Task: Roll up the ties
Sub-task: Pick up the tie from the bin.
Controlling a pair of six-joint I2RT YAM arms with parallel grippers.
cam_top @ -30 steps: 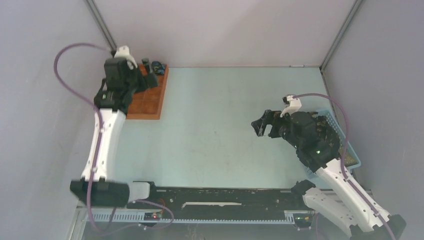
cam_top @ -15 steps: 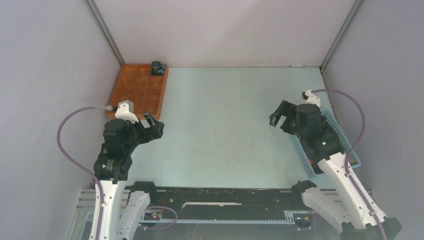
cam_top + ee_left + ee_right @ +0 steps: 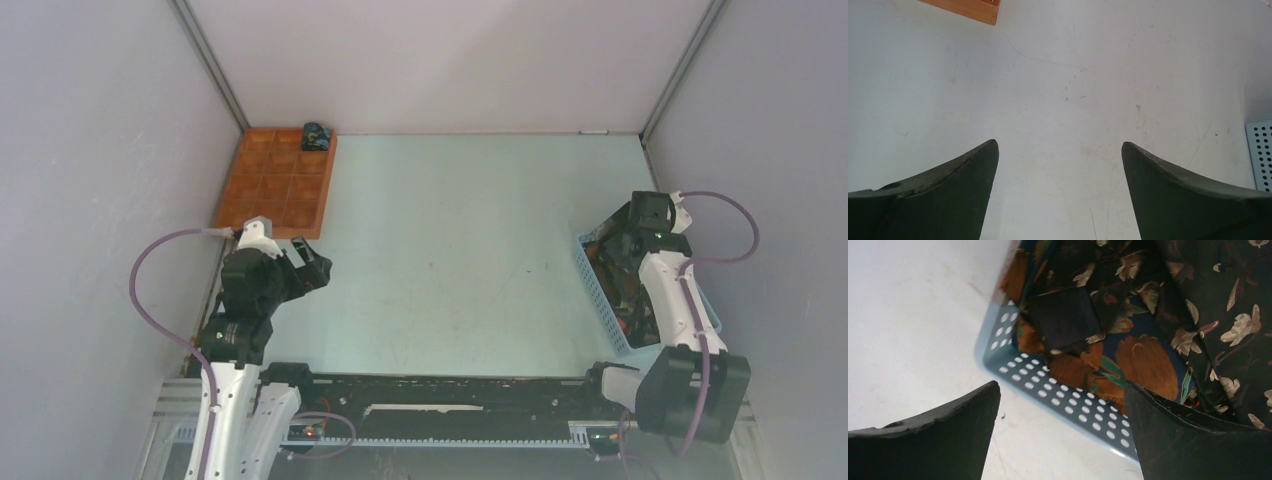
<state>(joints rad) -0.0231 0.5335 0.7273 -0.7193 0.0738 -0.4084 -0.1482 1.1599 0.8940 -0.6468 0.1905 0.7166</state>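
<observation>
hanging open, my right gripper point(image 3: 1060, 386) sees leafy ties point(image 3: 1148, 360) in the basket point(image 3: 1058, 400), my left gripper point(image 3: 1059, 145), open too, sees mostly table point(image 3: 1073, 75), while overhead shows the tray point(image 3: 262, 190) holding a rolled tie point(image 3: 317, 136).

The top camera looks steeply down from above and behind the arm bases. It sees the whole table point(image 3: 450, 230), with the blue basket point(image 3: 597, 290) at the right. The left wrist camera is low and well apart from the basket point(image 3: 1261, 150), seeing only a bit of it at the right edge. The right wrist camera is close over one corner of the basket point(image 3: 1048, 390), looking down on the ties point(image 3: 1143, 360) inside. All three views share the basket.
</observation>
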